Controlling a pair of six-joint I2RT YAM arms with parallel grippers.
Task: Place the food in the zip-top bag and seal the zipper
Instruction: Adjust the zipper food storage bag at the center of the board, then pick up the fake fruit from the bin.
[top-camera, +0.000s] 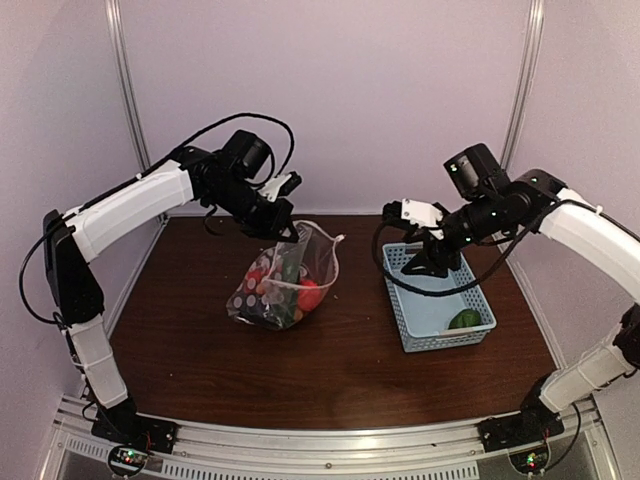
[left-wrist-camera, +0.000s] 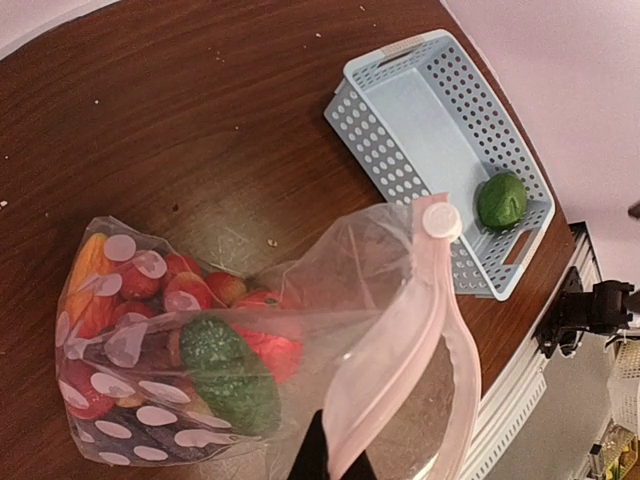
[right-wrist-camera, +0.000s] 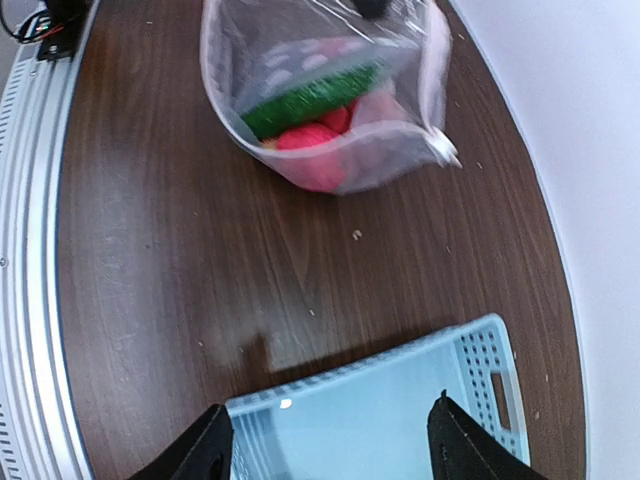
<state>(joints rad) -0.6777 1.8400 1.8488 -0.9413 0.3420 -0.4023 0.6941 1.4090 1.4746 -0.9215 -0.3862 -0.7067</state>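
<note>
Bag | zip-top bag (top-camera: 285, 285) hangs under left jaws, mouth up, base on tabletop (top-camera: 200, 360), food (left-wrist-camera: 230, 370) inside | zipper (left-wrist-camera: 410, 330) pinched in left jaws, long axis running out from them to slider tab (left-wrist-camera: 440, 221), toward basket (top-camera: 440, 300) | right jaws spread wide above basket; green piece (top-camera: 464, 319) lies in basket, apart from them

Robot lab enclosure: plain pale walls (top-camera: 350, 100), aluminium corner posts (top-camera: 125, 80), dark wood table (top-camera: 330, 370)
</note>
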